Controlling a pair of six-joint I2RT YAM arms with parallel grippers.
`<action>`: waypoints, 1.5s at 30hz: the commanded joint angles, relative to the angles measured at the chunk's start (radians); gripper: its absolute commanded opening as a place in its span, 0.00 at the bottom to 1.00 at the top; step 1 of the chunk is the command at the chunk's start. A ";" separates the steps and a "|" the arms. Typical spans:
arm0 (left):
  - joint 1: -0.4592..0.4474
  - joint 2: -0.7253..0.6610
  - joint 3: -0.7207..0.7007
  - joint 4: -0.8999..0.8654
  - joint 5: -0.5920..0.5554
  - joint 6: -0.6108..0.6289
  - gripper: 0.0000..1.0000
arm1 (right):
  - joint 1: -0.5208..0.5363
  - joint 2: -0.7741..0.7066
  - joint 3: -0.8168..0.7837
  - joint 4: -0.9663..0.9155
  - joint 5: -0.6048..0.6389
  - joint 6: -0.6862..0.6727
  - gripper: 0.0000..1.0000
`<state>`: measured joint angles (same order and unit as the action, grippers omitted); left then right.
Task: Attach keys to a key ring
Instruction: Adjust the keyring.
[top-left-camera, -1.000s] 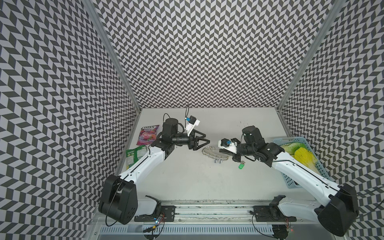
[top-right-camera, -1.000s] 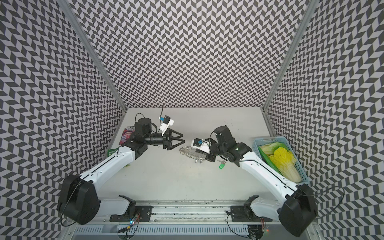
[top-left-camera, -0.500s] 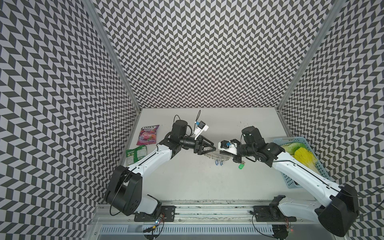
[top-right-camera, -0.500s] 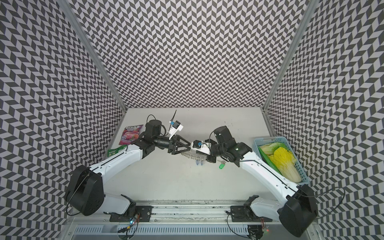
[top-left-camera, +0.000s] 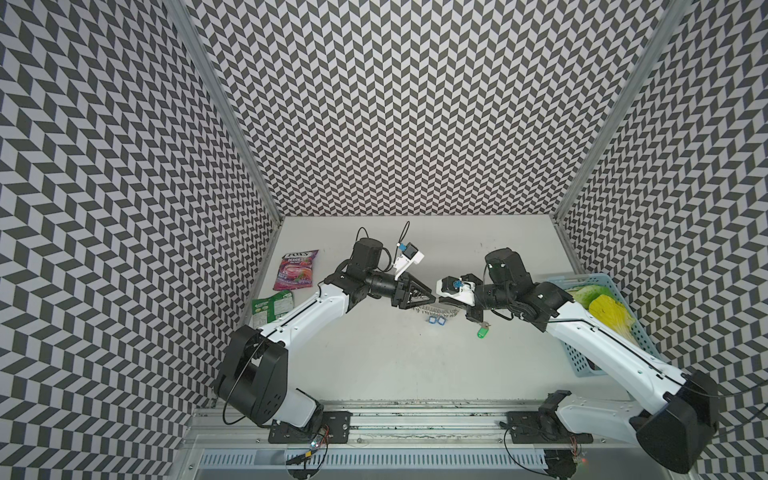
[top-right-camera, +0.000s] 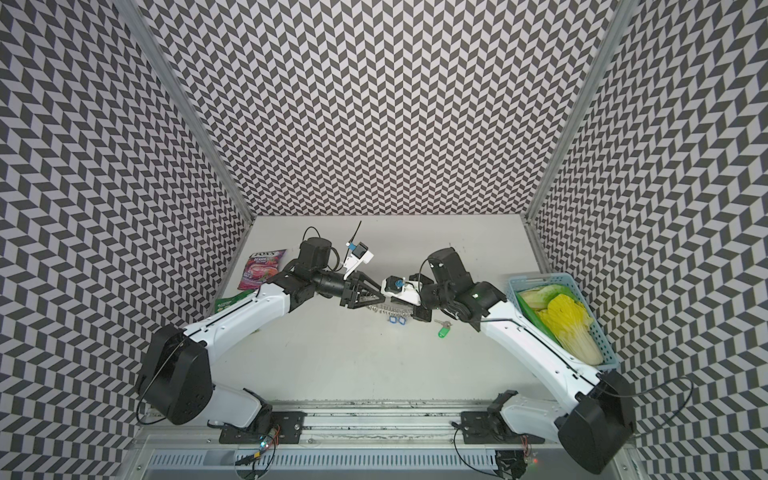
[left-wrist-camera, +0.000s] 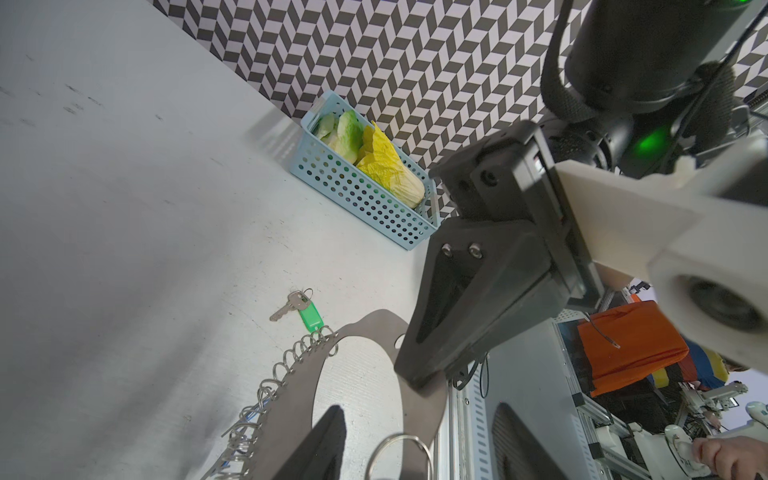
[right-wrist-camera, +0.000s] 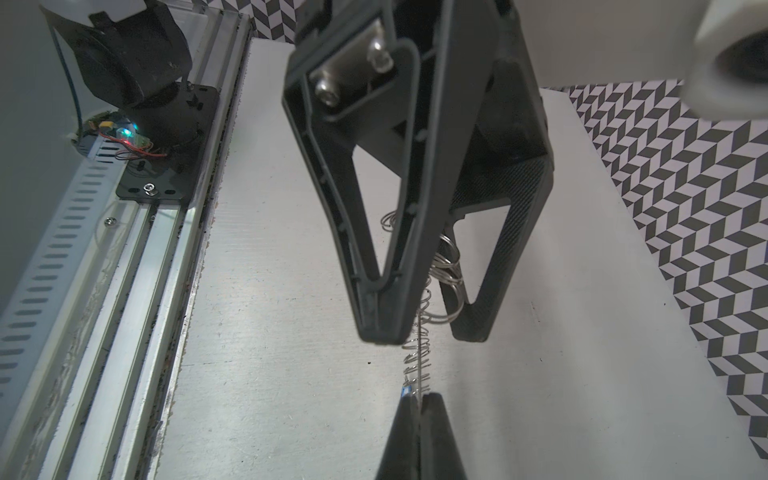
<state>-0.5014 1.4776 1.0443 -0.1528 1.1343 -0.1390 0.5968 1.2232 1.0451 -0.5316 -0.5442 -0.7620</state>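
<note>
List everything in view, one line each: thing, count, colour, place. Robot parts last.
key ring: one, gray plate fringed with silver rings, mid-table between the arms
green-tagged key: one, silver and green, on table by right arm
blue tags: two, blue, at key ring's ringed edge
candy bag: one, pink, far left
green packet: one, green, left edge
basket: one, light blue, right edge
leafy vegetables: at least two, green and yellow, in basket
table: one, white
left end effector: black, open, straddling key ring
right end effector: black, shut on key ring
</note>
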 joint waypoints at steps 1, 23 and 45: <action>0.009 -0.006 0.031 -0.011 0.021 0.008 0.51 | -0.013 -0.013 0.023 0.053 -0.033 0.022 0.00; 0.045 -0.042 0.005 0.053 0.050 -0.059 0.25 | -0.069 -0.012 0.022 0.119 -0.117 0.089 0.00; 0.040 -0.248 0.051 0.034 -0.819 0.147 0.61 | -0.058 0.065 0.137 0.084 -0.124 0.502 0.00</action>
<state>-0.4557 1.2423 1.0908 -0.1619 0.5545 -0.0322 0.5335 1.2816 1.1530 -0.4923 -0.6567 -0.4152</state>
